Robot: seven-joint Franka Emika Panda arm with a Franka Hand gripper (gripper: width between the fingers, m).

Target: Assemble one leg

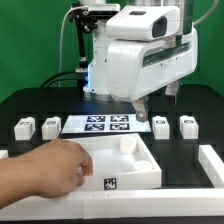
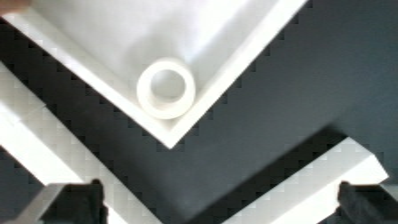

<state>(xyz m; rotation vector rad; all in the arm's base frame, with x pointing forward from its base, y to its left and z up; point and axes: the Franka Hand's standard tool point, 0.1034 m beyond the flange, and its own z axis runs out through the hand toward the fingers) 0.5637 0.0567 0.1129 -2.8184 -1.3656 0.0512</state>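
Hand [image 2: 210, 205] spread wide, holding nothing; both fingers [image 2: 63, 200] over white rails, near corner of white panel [image 2: 196, 40] with round socket [image 2: 166, 88]. Leg [image 1: 25, 127] and second leg [image 1: 50, 124] stand on desk at exterior view's left of marker board [image 1: 108, 124], third leg [image 1: 160, 126] and fourth leg [image 1: 188, 125] at its right. Person's arm [image 1: 40, 172] rests on panel

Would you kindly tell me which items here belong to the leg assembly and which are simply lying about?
For the job: four legs, square panel, open tool.
Just there: marker board, person's hand, white rail at the table edge.
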